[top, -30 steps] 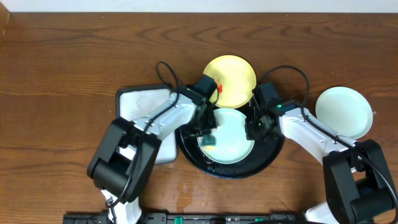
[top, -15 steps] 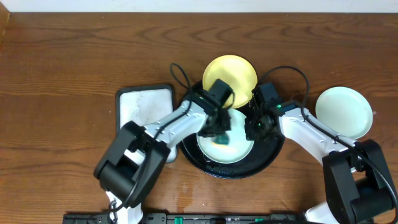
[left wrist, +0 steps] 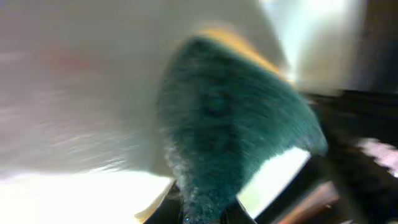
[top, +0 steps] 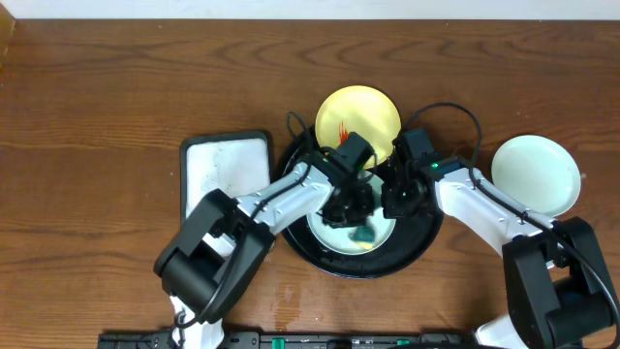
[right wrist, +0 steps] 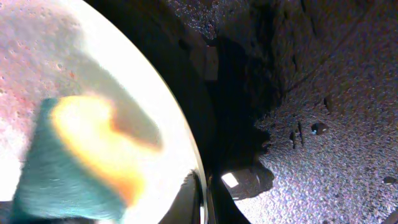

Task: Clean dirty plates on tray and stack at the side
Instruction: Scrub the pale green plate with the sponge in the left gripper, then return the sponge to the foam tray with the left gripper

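Much is blurred or hidden. The left wrist view is smeared by motion. Only a dark green sponge [left wrist: 239,130] with a yellow backing can be made out against a pale plate face, and the left claw [top: 360,221] itself is all but cut off at the bottom edge. From overhead, that claw is seen closed narrowly on the sponge, which is pressed onto the mint plate [top: 334,240] lying in the black tray [top: 412,250]. Part of this plate is covered by the left arm [top: 281,189], so smears on it cannot be made out. The right claw [top: 395,202] is closed at the plate's right rim (whether the rim is actually pinched cannot be told, since its tips are lost in shadow in the right wrist view).

The yellow plate [top: 368,118] is set at the tray's far side, its near edge over the tray's rim, and a red smear [top: 344,129] is seen on its face. A second mint plate [top: 536,173] is placed on the counter [top: 116,97], well to the right of the tray. A white tray [top: 225,160] with a black rim lies just left of the black tray, partly covered by the left arm.

The counter is of dark brown wood with visible grain, and a pale strip [top: 310,8] is seen along its far edge. The black tray's floor is shown pebbled and wet, with water drops [right wrist: 318,128].
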Controlling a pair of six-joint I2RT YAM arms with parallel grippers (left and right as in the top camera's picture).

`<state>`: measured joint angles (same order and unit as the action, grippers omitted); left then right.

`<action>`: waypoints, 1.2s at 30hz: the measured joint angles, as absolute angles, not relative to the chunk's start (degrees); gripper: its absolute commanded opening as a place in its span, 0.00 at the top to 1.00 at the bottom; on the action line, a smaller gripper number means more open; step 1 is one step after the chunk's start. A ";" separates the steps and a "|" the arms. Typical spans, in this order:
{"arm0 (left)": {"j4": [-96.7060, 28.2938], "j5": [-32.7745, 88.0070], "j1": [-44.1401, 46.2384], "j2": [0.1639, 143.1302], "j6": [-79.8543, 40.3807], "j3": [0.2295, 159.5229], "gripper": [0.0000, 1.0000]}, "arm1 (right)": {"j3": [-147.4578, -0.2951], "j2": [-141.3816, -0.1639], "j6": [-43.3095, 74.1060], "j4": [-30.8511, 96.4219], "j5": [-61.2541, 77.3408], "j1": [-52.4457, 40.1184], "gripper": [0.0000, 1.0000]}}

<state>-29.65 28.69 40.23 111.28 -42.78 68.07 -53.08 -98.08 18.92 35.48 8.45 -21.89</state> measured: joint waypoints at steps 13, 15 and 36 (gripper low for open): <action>-44.07 9.58 30.50 101.19 -37.30 71.50 0.92 | -53.08 -98.08 18.96 35.48 8.54 -21.89 0.99; -44.66 8.34 30.09 96.99 -37.04 72.75 0.93 | -53.08 -98.08 19.00 35.48 8.54 -21.89 0.99; -40.80 13.15 30.87 93.19 -31.88 68.79 0.93 | -53.08 -98.08 18.61 35.46 8.51 -21.89 0.99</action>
<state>-40.80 13.15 30.87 93.19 -31.88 68.79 -53.08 -98.08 18.61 35.46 8.51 -21.89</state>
